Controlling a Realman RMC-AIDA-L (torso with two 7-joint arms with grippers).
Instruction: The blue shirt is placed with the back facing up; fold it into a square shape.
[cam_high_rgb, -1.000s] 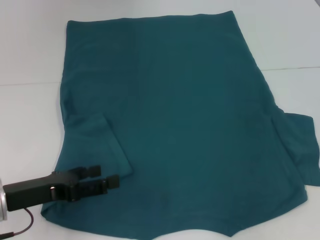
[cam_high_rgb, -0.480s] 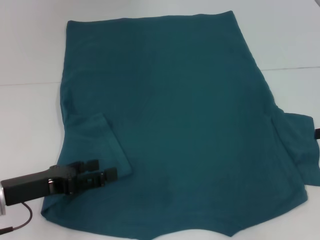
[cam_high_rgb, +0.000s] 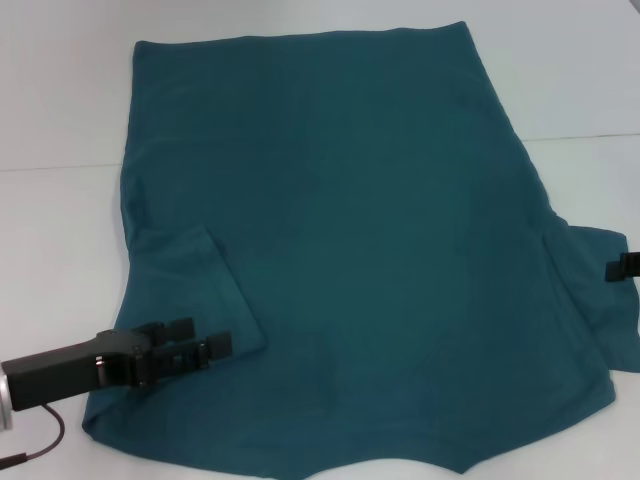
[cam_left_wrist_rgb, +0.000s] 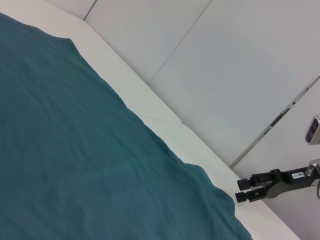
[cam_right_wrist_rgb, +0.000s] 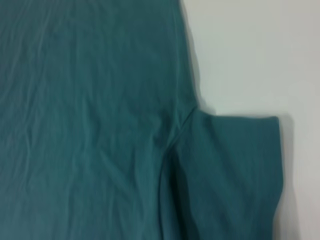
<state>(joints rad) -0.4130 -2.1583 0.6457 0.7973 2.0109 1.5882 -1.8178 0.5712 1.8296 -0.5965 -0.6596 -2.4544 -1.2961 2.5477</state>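
Observation:
The blue shirt (cam_high_rgb: 380, 250) lies spread flat on the white table with its plain side up. Its left sleeve (cam_high_rgb: 190, 290) is folded in over the body. Its right sleeve (cam_high_rgb: 600, 290) still sticks out sideways. My left gripper (cam_high_rgb: 203, 335) hovers over the shirt's near-left corner, just beside the folded sleeve, open and holding nothing. At the right edge of the head view only the tip of my right gripper (cam_high_rgb: 620, 267) shows, over the right sleeve. The left wrist view shows the shirt (cam_left_wrist_rgb: 75, 150) and the right gripper (cam_left_wrist_rgb: 240, 190) far off, its fingers slightly apart. The right wrist view shows the right sleeve (cam_right_wrist_rgb: 230, 170).
The white table (cam_high_rgb: 60, 230) shows bare on the left, right and far sides of the shirt. A thin seam (cam_high_rgb: 590, 137) runs across it. A dark cable (cam_high_rgb: 50, 445) hangs from my left arm at the near-left corner.
My left gripper has barely moved and is still just beside the folded sleeve. The right gripper's tip has come into view at the right edge, over the right sleeve.

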